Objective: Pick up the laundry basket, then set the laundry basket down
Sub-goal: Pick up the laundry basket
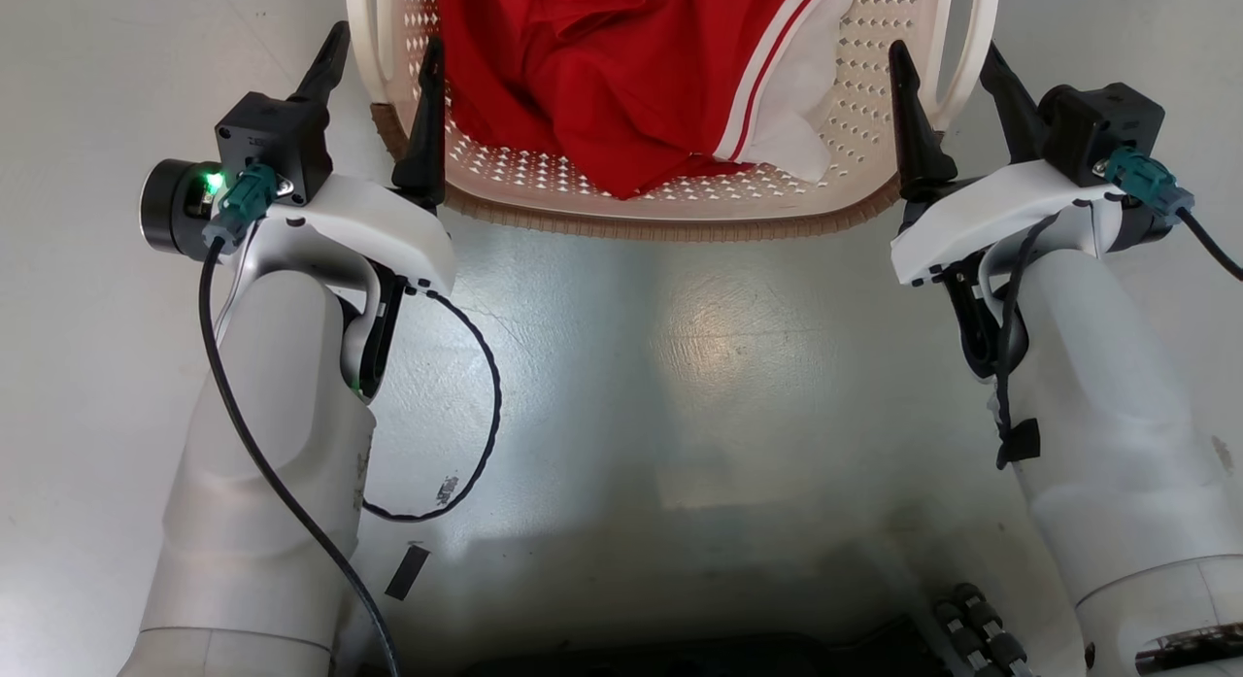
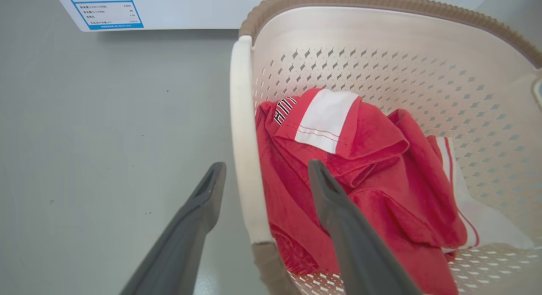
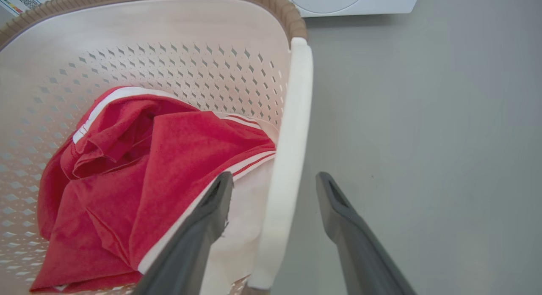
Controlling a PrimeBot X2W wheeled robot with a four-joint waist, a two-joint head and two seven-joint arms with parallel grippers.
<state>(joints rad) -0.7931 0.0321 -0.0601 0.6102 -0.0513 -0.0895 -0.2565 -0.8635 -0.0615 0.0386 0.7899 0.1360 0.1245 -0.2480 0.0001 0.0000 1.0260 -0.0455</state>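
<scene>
You find the laundry basket (image 1: 680, 225) on the floor (image 1: 621, 366) straight ahead, long axis crosswise, its left handle (image 2: 243, 159) standing between the left fingers (image 1: 424, 123) and its right handle (image 3: 292, 159) between the right fingers (image 1: 908, 123), both pairs spread wide, released, gripping nothing, equally near.

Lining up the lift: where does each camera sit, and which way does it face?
Head: on the head, facing down at the laundry basket; shows both forearms, left gripper, right gripper.
Left wrist: along its open jaws, straddling the left handle.
Right wrist: along its open jaws, straddling the right handle.
All share the red garment.
</scene>
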